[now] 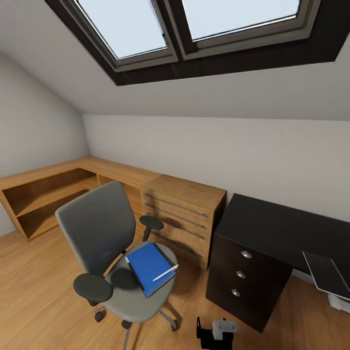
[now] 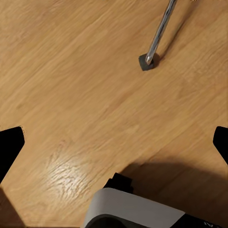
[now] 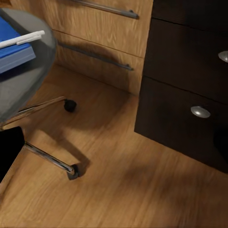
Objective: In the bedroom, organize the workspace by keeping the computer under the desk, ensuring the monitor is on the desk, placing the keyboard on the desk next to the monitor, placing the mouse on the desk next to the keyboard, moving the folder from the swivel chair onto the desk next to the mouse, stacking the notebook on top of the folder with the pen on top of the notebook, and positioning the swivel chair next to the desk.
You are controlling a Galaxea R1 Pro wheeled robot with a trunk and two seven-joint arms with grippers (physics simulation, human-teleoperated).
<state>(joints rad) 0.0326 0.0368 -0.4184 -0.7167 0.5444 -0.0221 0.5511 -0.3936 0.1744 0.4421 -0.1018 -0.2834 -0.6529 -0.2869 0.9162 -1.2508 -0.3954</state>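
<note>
Nowhere on the things in sight does any readable writing, label or brand show. The swivel chair (image 1: 116, 253) stands on the wooden floor (image 1: 34, 291), grey, its backrest toward the low wooden shelf (image 1: 43, 194) and its seat toward the dark desk (image 1: 272, 233). On the seat lies the blue folder (image 1: 149, 267), flat, its long axis running from the backrest side out toward the seat's front edge. A white pen (image 1: 165, 272) rests on top of the blue stack near its front end, lying slantwise across it and roughly crosswise to the folder's long axis; whether a notebook lies between them cannot be told.

Beside the chair a wooden chest of drawers (image 1: 184, 214) stands against the wall, touching the dark desk, whose three drawers carry round silver knobs (image 1: 246, 254). At the desk's far right a dark flat panel (image 1: 325, 274) shows, cut by the frame edge. Two skylights (image 1: 194, 24) sit in the sloping ceiling above.

The chair's chrome legs and casters (image 3: 72, 172) spread over the floor between the robot and the drawers. The left gripper (image 2: 114, 142) hangs over bare floor with its dark fingertips (image 2: 9, 145) set wide apart and nothing between them. Of the right gripper (image 3: 114, 142) both dark fingertips show at the frame edges, also apparently spread wide, holding nothing.
</note>
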